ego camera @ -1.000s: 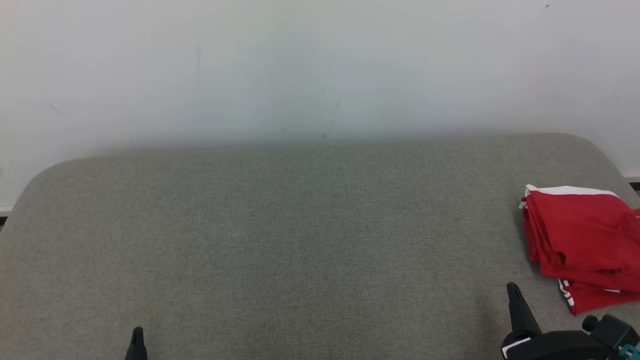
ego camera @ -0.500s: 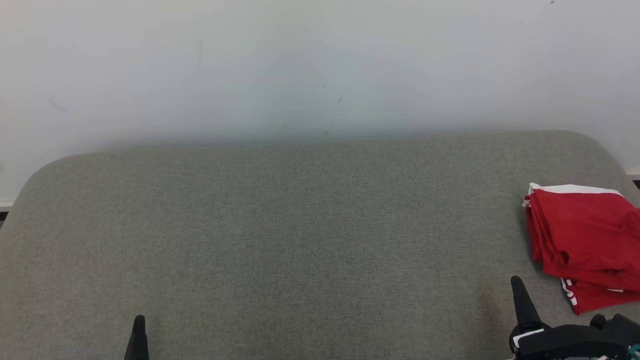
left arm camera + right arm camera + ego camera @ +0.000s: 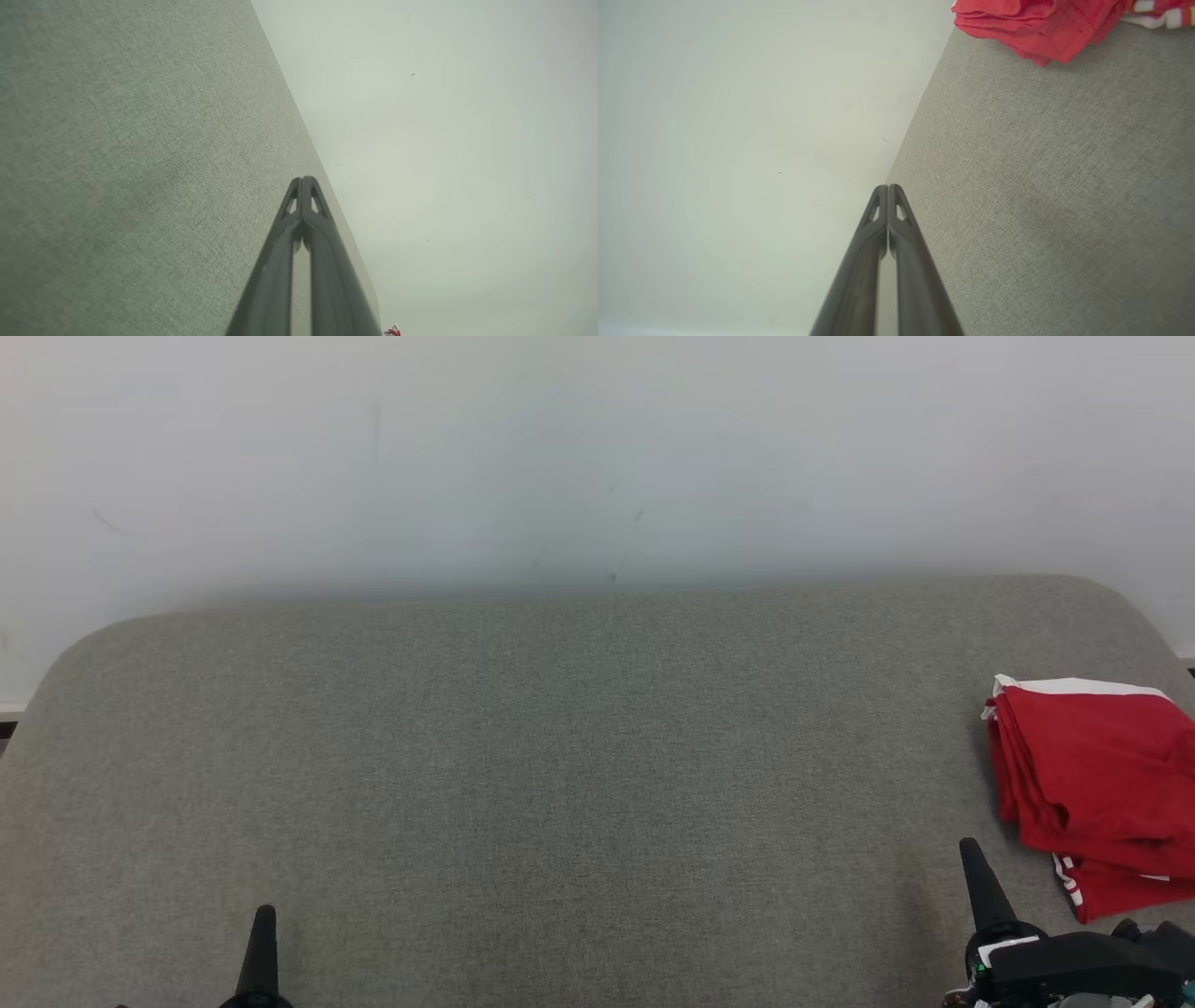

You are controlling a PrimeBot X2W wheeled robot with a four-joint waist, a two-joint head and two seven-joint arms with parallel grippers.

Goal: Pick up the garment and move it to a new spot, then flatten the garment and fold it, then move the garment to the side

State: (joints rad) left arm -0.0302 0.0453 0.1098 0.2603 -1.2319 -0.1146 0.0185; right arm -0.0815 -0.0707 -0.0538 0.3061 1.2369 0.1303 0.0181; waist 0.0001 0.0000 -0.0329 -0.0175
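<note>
Where my head view starts at the lower left, my left gripper [image 3: 265, 917] rises as a single dark spike, its base cut off by the bottom edge. My left wrist view shows its fingers [image 3: 275, 270] meeting tip to tip with nothing between them, so it is clenched and empty. A grey fabric surface [image 3: 560, 756] spreads across the middle, with a pale wall [image 3: 560, 448] behind it.

At the lower right my right gripper [image 3: 969, 849] stands as another spike, and the frame's edge crops its dark body. In my right wrist view its tips are also pressed together on nothing. Just beyond it, apart from the fingers, the garment [image 3: 1092, 775] lies folded on the surface, red with white trim. Its right side runs out of frame, so I cannot tell its full outline. My left wrist view catches a tiny red-and-white scrap of it at the bottom edge.
</note>
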